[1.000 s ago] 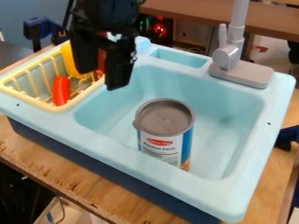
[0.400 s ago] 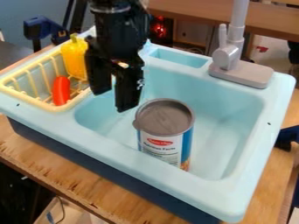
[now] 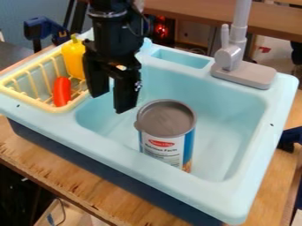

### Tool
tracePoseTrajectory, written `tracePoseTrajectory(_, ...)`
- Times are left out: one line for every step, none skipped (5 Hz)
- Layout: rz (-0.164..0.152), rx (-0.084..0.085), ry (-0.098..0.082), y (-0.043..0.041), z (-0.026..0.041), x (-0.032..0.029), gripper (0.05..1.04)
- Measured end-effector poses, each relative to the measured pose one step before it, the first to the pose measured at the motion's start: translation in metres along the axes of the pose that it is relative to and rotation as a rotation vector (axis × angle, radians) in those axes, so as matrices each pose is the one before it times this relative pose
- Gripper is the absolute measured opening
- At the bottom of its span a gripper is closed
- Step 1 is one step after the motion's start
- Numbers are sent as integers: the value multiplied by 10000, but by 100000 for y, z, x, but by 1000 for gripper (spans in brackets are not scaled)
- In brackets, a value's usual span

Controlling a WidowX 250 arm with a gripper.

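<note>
- One blue clamp stands at the far left, beyond the sink.
- The pale yellow dish rack sits at the left end of the light blue toy sink, and this sink rests on the plywood tabletop.
- An orange-red, sausage-shaped toy stands upright in the rack.
- Just right of it and farther back, a yellow bottle-shaped toy is upright, partly hidden by the gripper.
- The black robot arm comes in from the far side, left of the middle, and its black gripper hangs over the left part of the basin, pointing down. The jaws are released: they stand apart, with a gap between them and nothing in their grasp.
- To the right and nearer, the cylindrical food can stands upright in the basin, close to its near wall. It has a grey plastic lid and a white and blue label; the gripper is near it but not touching it.
- At the far rim lies a shallow recessed tray, and right of that rises the grey toy faucet on its wide base.
- Another blue clamp is at the right edge, beside the sink.
</note>
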State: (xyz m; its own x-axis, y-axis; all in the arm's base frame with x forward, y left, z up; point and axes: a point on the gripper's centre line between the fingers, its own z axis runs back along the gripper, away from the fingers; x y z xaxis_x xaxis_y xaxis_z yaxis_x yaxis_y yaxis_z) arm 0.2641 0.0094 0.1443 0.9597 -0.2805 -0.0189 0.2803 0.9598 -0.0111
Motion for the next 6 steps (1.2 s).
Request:
tracePoseTrajectory(6, 36, 222, 130, -548, -141, 999)
tracePoseTrajectory(31, 43, 62, 60, -235, 12, 999)
tracePoseTrajectory(-94, 10, -14, -317, -334, 85, 999)
tracePoseTrajectory(-727, -80, 241, -1915, -909, 816, 999)
tracePoseTrajectory(-206, 49, -180, -897, 46, 590, 999)
tracePoseTrajectory(-396, 141, 2, -1494, 43, 475, 999)
